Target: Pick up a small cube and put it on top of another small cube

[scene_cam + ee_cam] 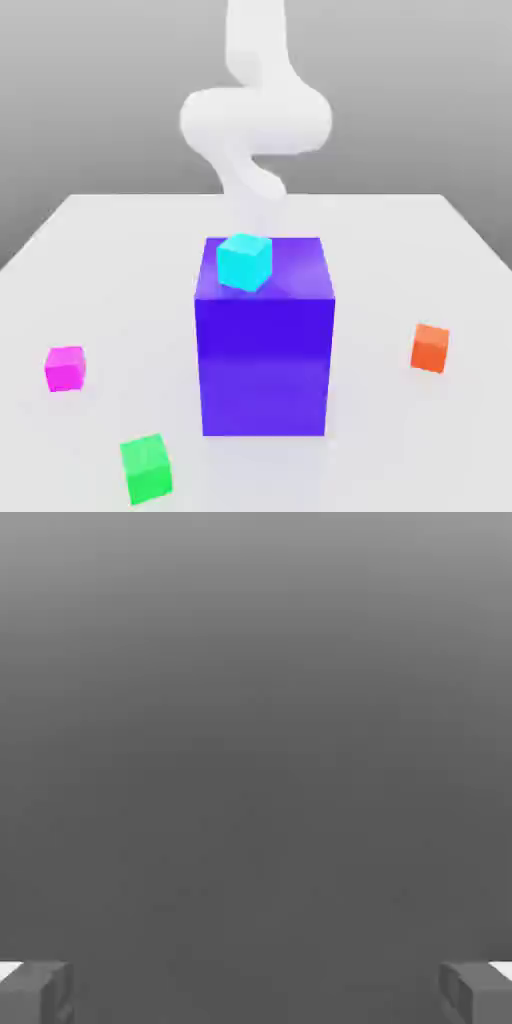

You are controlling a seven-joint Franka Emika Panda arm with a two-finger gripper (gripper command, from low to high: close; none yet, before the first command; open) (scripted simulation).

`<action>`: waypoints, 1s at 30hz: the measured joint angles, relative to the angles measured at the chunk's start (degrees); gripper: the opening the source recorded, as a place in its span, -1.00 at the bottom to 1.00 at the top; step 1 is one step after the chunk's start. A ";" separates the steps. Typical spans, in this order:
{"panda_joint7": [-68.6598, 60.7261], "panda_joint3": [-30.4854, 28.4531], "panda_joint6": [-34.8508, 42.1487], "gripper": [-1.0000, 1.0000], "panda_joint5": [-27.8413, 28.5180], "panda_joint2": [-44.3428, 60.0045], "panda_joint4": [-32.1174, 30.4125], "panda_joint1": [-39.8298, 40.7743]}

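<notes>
Landmark: the blue block (264, 365). Magenta cube (65, 369) and green cube (147, 469) lie off its exterior-view left; jaws (256, 994) spread, seemingly empty.

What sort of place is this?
Likely a simulated tabletop test scene: a plain pale table under a blank grey backdrop, a smooth white arm, and flat-coloured blocks like the big blue-purple block.

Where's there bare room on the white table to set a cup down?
Two patches of the white table look bare: between the big blue-purple block and the small orange cube, and in front of that cube. It's crowded on the block's other side, with small magenta and green cubes.
</notes>
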State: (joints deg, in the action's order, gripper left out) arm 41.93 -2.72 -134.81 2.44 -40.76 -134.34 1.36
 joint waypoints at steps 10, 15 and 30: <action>-18.97 -14.89 -12.39 0.00 6.10 20.42 -10.41 5.39; -31.81 -23.05 -18.77 0.00 4.14 30.80 -15.61 7.60; -71.31 -9.77 -36.22 -1.00 -28.12 59.41 -19.31 27.79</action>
State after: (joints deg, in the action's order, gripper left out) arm -29.38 -12.49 -171.03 -25.69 18.64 -153.64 29.14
